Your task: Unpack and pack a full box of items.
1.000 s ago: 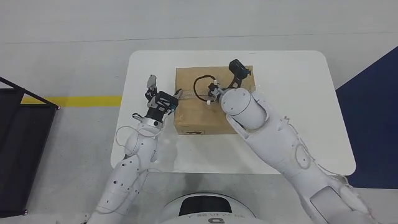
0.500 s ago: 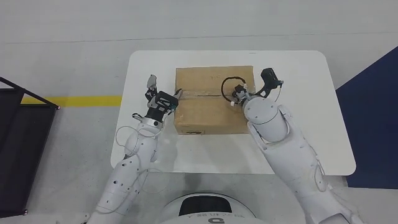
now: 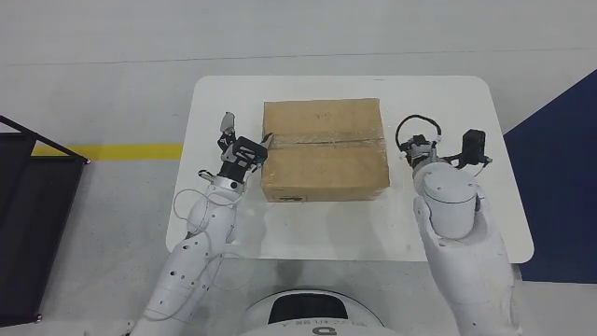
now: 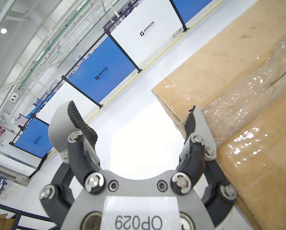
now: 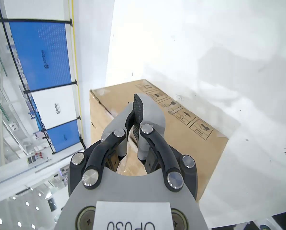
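One sealed box point(image 3: 324, 147) sits mid-frame. The left gripper point(image 4: 133, 116), wide open and empty, should meet the tape point(image 3: 324, 139) squarely at its left end; the right gripper point(image 5: 136, 111) is closed, empty.

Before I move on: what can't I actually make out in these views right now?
- Top view: what is inside the box is hidden by its shut flaps and the tape over the seam.
- Left wrist view: I cannot tell whether the left gripper touches the box. One finger covers the spot at the tape's end.
- Right wrist view: the near part of the box top is hidden behind the right gripper.
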